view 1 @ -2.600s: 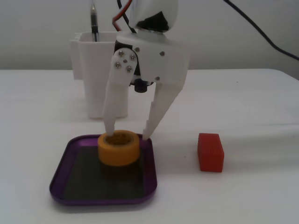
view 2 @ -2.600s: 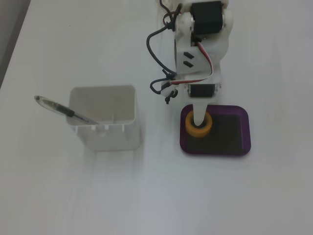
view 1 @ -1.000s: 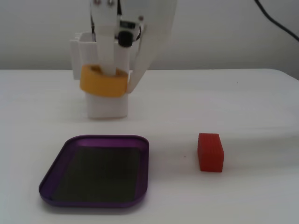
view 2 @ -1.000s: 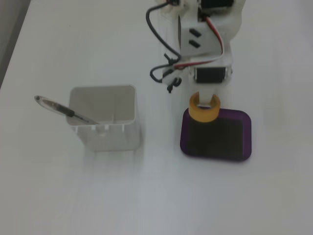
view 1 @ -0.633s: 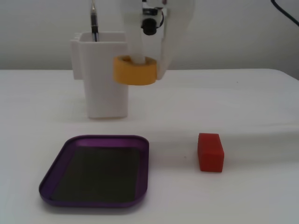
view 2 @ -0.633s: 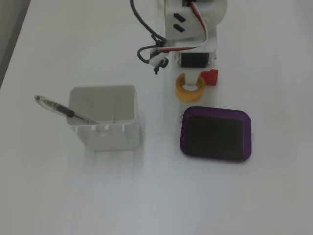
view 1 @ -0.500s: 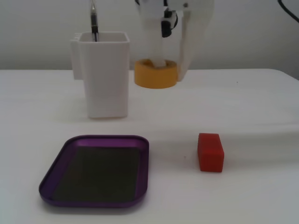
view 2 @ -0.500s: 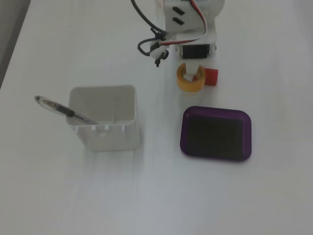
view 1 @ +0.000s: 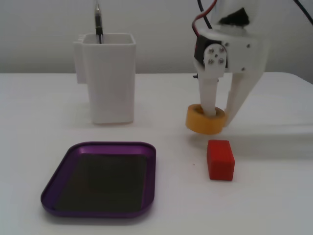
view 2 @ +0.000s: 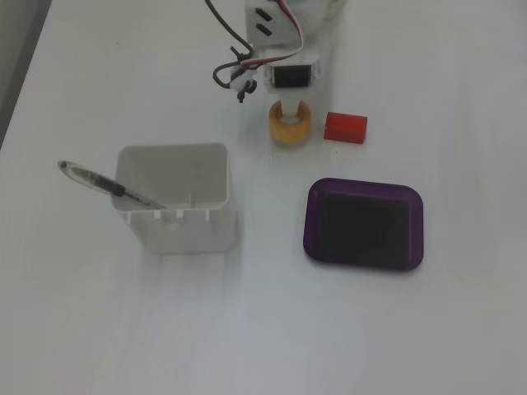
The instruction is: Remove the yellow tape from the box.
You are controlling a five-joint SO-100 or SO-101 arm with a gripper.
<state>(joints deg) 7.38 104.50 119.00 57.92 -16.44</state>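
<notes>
Jaws: closed on the yellow tape, one finger inside its core, one outside.
Tape: raised off the bench.
Red block: just beside jaws.
Box: well aside, with a pen inside.

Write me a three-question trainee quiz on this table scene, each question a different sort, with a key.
1. True or false: the yellow tape lies inside the purple tray.
2. What does the gripper hold? A) red block B) yellow tape C) pen
3. Fill in: the pen stands in the white ______.

Key:
1. False; the tray is empty and the tape is held beside the red block.
2. B; one finger goes through the roll's hole.
3. Container.
</notes>
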